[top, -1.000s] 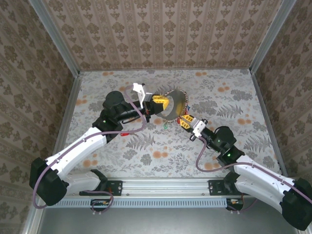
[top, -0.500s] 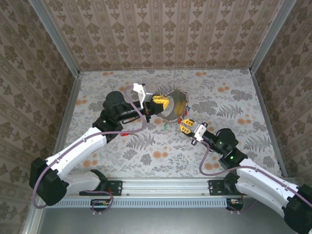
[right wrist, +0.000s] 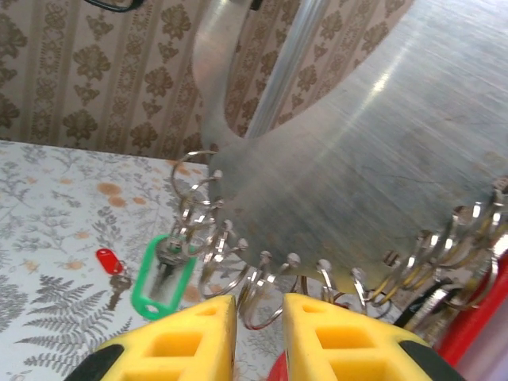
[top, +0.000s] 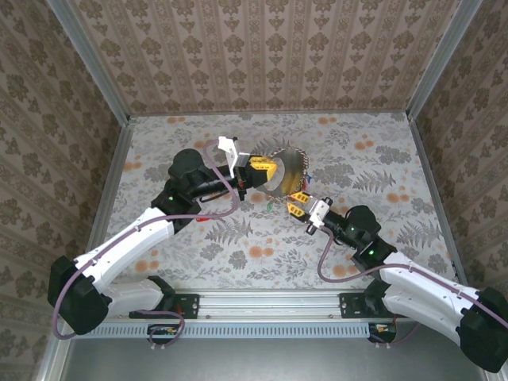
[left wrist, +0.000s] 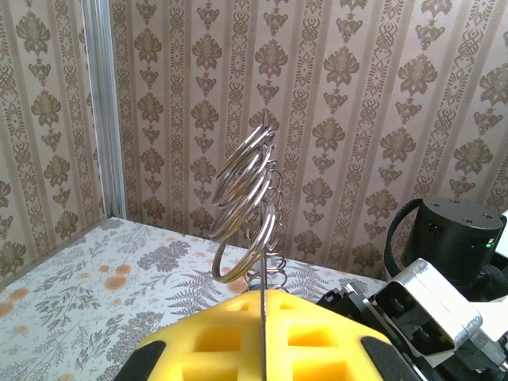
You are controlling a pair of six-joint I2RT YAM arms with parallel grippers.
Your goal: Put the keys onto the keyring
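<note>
Yellow fingers of the left gripper (top: 260, 168) are closed on the keyring (top: 287, 173), a flat metal plate with many split rings along its edge. It is a little to 12 o'clock of the middle of the table (top: 238, 254). The right gripper (top: 296, 208) is at 5 o'clock of the plate, near its edge. In the left wrist view the plate is seen edge-on, clamped between the shut fingers, with rings stacked at 12 o'clock. In the right wrist view the right fingers stand slightly apart and a ring hangs just before the gap; I cannot tell if it touches them. The green key (right wrist: 163, 276) is at 10 o'clock of the gap, and the red key (right wrist: 109, 262) lies at 9 o'clock of the green one.
</note>
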